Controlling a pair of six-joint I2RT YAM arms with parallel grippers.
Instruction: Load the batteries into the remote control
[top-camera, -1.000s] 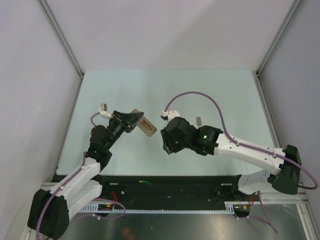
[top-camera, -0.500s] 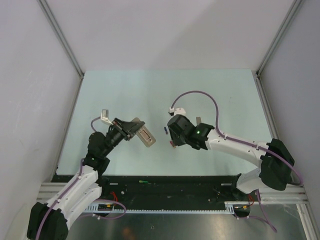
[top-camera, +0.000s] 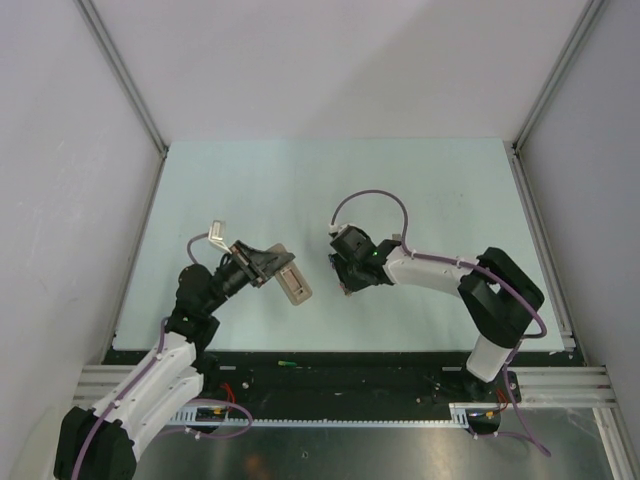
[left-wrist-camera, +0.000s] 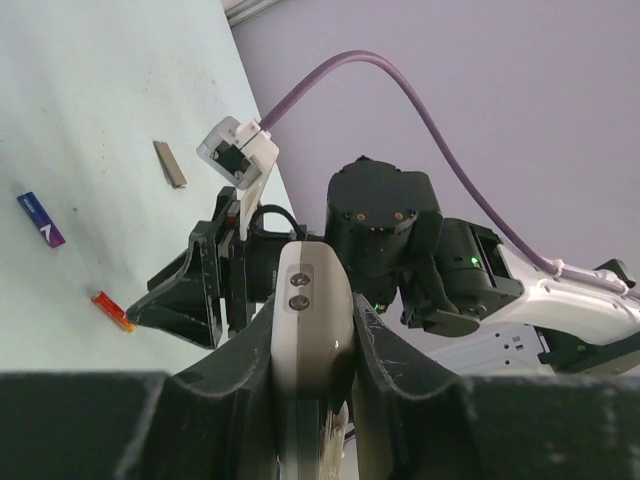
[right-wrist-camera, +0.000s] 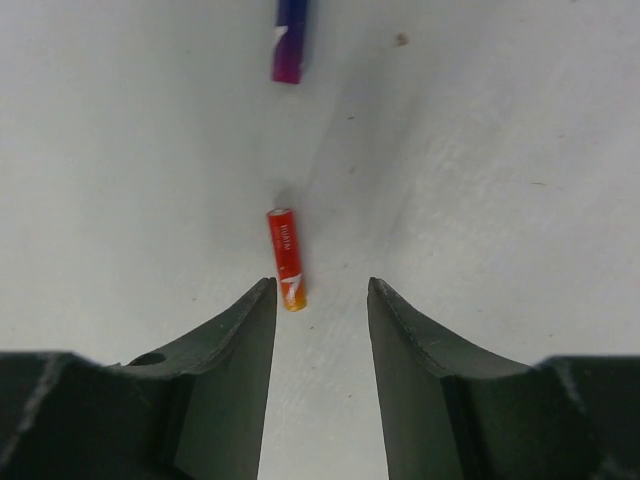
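My left gripper (top-camera: 270, 266) is shut on the white remote control (top-camera: 293, 282) and holds it tilted above the table; in the left wrist view the remote (left-wrist-camera: 312, 310) sits edge-on between the jaws of the gripper (left-wrist-camera: 314, 335). My right gripper (top-camera: 346, 282) is open and points down at the table. In the right wrist view the red battery (right-wrist-camera: 284, 258) lies just ahead of the left fingertip of the open gripper (right-wrist-camera: 320, 288), with the dark blue battery (right-wrist-camera: 291, 38) farther on. Both batteries show in the left wrist view, red (left-wrist-camera: 113, 311) and blue (left-wrist-camera: 41, 220). The green battery is in view at the table's near edge.
A small flat grey cover piece (left-wrist-camera: 170, 164) lies on the pale green table (top-camera: 300, 190) beyond the right wrist. Grey walls with metal posts enclose the table on three sides. The arm bases stand on a black rail (top-camera: 340, 375) at the near edge.
My right gripper has swung left and down until it points at the table over the batteries. My left gripper with the remote has shifted slightly right and toward the near edge.
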